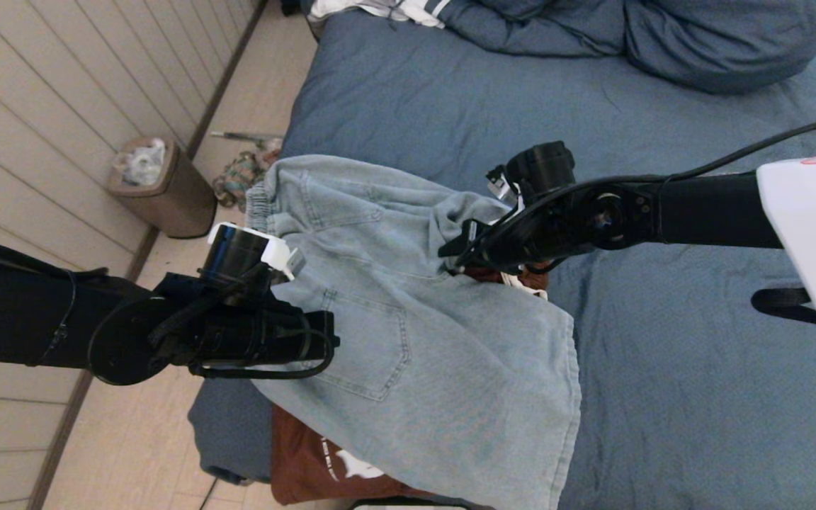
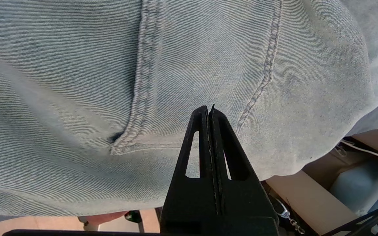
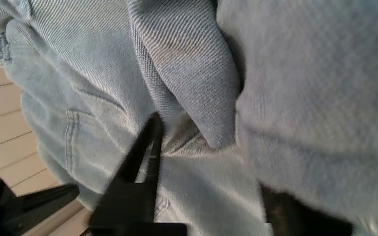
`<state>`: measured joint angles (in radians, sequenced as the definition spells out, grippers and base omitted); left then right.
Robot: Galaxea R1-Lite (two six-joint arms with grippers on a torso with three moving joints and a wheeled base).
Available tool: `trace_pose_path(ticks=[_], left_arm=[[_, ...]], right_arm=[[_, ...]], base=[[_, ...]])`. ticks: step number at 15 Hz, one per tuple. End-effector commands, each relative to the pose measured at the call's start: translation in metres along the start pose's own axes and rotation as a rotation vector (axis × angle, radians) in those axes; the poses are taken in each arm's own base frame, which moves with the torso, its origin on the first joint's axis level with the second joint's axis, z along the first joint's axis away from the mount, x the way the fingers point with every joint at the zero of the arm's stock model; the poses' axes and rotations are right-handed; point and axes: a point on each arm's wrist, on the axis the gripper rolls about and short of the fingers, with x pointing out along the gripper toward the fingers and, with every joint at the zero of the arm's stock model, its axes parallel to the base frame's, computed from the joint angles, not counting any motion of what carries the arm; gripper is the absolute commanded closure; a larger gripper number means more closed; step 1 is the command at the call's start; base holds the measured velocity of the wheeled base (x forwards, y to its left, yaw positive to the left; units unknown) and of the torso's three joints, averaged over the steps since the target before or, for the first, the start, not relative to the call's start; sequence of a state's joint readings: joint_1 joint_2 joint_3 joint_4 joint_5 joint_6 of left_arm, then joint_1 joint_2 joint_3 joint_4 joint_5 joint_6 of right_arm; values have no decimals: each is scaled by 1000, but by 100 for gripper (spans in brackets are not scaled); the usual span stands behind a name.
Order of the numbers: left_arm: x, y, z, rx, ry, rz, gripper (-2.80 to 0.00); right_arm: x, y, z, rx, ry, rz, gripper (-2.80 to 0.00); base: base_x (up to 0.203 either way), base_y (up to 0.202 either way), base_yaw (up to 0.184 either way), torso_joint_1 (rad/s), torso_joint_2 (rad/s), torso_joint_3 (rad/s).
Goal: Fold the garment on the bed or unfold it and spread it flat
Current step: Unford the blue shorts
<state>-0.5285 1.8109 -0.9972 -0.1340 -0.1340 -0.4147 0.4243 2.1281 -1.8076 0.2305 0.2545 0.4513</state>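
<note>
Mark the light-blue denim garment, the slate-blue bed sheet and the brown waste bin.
light-blue denim garment (image 1: pixel 443 368), head view, leg panel below back pocket
slate-blue bed sheet (image 1: pixel 677 368), head view, bare wrinkled area
brown waste bin (image 1: pixel 174 202), head view, side wall

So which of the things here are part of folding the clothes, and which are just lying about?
Part of the job:
- denim shorts
- bed
- left claw, shut, against the denim
- right claw, in the folds of the denim

Just lying about:
- brown shirt under the shorts
- bin on the floor
- blue duvet
</note>
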Motion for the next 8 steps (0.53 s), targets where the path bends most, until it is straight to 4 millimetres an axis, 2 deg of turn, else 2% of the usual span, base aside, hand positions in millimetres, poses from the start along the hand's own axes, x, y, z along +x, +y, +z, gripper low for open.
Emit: trace_pose_path(ticks=[1, 4, 8], left_arm=[[1, 0, 0, -2, 2, -1, 0], [0, -1, -1, -1, 3, -4, 0], [-1, -3, -2, 3, 3, -9, 0]], right_arm=[[-19, 6, 1, -2, -13, 6, 0], [-37, 4, 6, -1, -38, -1, 0], [-36, 0, 8, 9, -44, -4, 0]], base=[[0, 0, 0, 0, 0, 0], [0, 0, 0, 0, 0, 0], [0, 0, 0, 0, 0, 0]])
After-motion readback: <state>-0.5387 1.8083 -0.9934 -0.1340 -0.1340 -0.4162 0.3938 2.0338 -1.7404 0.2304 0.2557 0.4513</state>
